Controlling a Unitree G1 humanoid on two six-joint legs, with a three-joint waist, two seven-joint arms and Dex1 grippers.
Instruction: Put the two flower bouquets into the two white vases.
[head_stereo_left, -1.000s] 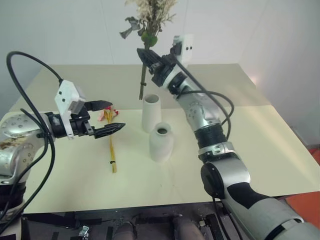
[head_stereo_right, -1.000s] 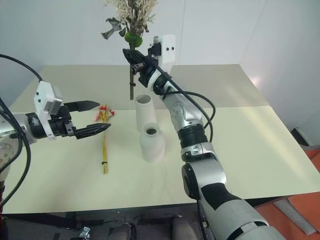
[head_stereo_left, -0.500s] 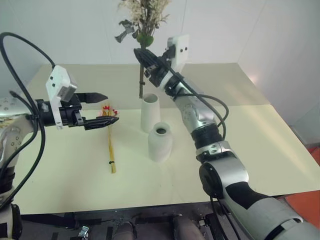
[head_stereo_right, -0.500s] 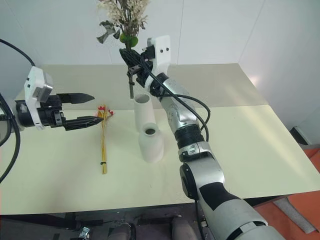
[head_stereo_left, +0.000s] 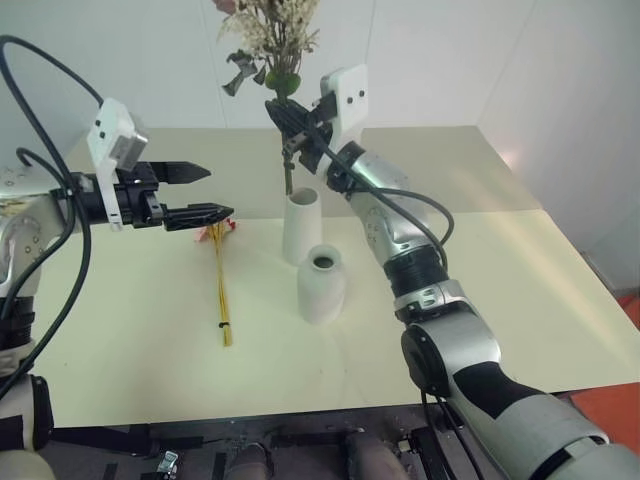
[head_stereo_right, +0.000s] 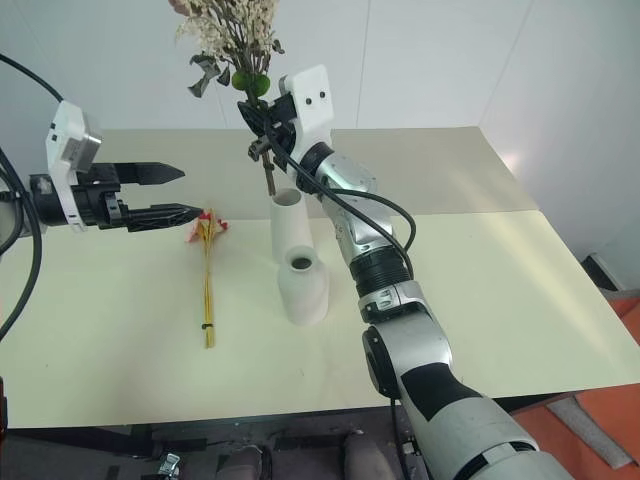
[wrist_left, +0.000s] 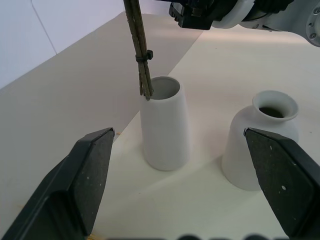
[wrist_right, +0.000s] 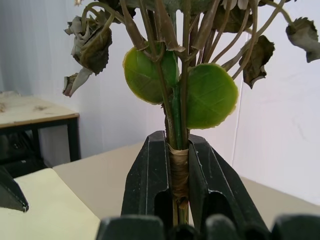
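Right end effector (head_stereo_left: 287, 112) clamped on the bushy bouquet (head_stereo_left: 268, 30), stem tips just below at the taller vase (head_stereo_left: 300, 226) rim for insertion; left end effector (head_stereo_left: 205, 192) wide open, empty, above the slim bouquet (head_stereo_left: 221, 280) on the surface (head_stereo_left: 520, 280), poised to pick.

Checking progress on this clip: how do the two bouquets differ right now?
The bushy bouquet is upright in the air, clamped in the right tool, its stem ends just at the rim of the tall vase; the slim bouquet lies flat on the table, untouched. The bushy one is full, with pale sprigs and green leaves; the slim one is thin yellow stalks with small red flowers. Neither stands in a vase yet.
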